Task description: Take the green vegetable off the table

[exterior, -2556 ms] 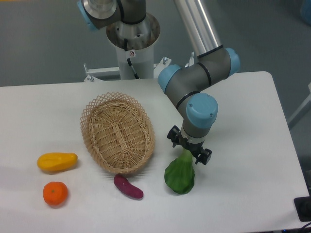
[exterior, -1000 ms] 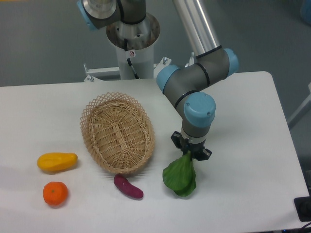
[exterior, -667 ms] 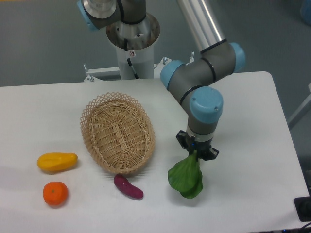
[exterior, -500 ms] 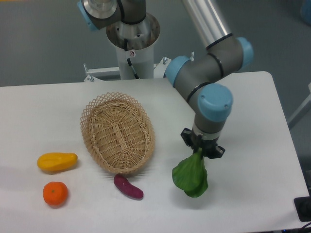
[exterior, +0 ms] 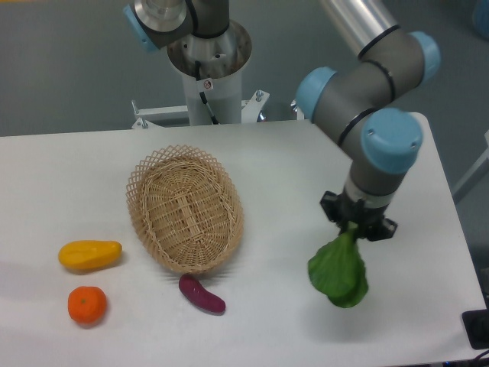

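White and smooth, the counter [exterior: 92, 164] fills most of the view, with a grey floor behind it and the arm's pale pedestal [exterior: 208, 84] standing at the far edge. On the right side the grey arm with blue joint caps bends down over the counter, and its gripper [exterior: 357, 228] points straight downward, its jaws clamped narrow on the pale stem end of the green vegetable [exterior: 339, 271]. That vegetable hangs leaves-down from the jaws at the near right of the counter; its lowest leaf tip hangs clear of the surface. Left of centre lies an oval wicker basket [exterior: 184, 208], its long axis running from far left to near right. Just beside the basket's near rim lies a small purple eggplant-like piece [exterior: 202, 294], apart from the wicker. Well to the left, near the counter's left edge, a yellow fruit [exterior: 90, 254] lies on its side, and nearer the camera a round orange fruit [exterior: 86, 304] sits close by it, the two not touching. A dark object [exterior: 477, 329] shows at the near right corner, cut off by the frame.
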{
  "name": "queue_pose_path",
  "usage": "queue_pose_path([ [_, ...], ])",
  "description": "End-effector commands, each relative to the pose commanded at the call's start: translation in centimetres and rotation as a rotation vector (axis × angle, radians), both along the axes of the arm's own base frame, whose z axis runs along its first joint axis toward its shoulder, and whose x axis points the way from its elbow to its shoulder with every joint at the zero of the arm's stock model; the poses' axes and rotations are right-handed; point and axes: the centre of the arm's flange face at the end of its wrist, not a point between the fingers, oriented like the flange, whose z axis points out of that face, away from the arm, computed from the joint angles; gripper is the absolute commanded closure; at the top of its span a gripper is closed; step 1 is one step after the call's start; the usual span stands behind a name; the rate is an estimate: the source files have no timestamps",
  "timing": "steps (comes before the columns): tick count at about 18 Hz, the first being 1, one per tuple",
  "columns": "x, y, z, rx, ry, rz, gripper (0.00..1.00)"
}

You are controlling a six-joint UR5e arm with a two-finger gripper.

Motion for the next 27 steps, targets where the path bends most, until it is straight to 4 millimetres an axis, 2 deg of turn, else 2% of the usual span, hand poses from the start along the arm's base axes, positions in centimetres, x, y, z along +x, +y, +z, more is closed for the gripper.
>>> queue_pose_path([
  [2,-1.1,0.3,-0.4,-0.002,0.005,-0.012,1.00],
  [4,-1.7,0.5,-1.3,-0.008,-0.002,-0.010,1.00],
  [6,-1.8,0.5,-1.2,-0.009,0.000,-0.015,1.00],
  [27,-1.7,0.5,-1.5,-0.031,0.002,-0.081,1.00],
])
